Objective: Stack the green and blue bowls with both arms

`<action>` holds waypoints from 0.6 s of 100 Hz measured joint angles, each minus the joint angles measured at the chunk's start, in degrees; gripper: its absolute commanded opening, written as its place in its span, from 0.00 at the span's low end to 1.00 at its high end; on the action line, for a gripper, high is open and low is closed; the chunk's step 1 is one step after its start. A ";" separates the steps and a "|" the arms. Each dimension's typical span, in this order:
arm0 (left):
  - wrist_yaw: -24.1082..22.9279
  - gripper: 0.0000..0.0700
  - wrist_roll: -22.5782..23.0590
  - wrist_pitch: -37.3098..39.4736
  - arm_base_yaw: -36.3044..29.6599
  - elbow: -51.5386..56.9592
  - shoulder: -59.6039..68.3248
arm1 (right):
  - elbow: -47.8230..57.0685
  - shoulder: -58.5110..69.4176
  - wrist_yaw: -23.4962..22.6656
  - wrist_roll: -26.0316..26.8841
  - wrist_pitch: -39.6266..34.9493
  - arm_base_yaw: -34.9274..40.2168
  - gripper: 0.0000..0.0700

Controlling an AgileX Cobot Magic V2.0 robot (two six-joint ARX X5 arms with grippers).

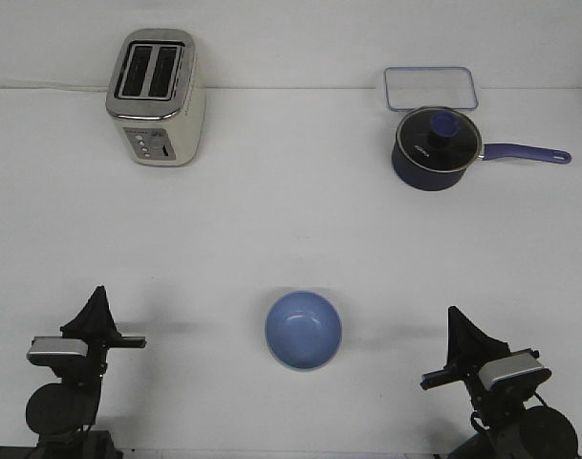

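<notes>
A light blue bowl (303, 329) stands upright on the white table at the front centre, and I look into its blue inside. A thin pale band shows along its near lower edge; I cannot tell whether that is the green bowl beneath it. No separate green bowl is in view. My left gripper (99, 295) rests at the front left, well left of the bowl, its fingers together in one dark wedge and holding nothing. My right gripper (454, 316) rests at the front right, well right of the bowl, also closed and holding nothing.
A cream toaster (157, 98) stands at the back left. A dark navy saucepan (434, 148) with a blue-knobbed lid and a handle pointing right stands at the back right, with a clear rectangular container (430, 88) behind it.
</notes>
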 measured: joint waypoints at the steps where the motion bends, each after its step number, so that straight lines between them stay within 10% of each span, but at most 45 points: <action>1: -0.02 0.02 0.00 0.00 0.02 0.00 0.00 | 0.00 0.00 0.02 0.00 0.00 0.00 0.00; 60: -0.02 0.02 0.00 -0.02 0.02 0.00 0.00 | -0.66 -0.04 1.44 -5.81 1.73 -2.93 0.00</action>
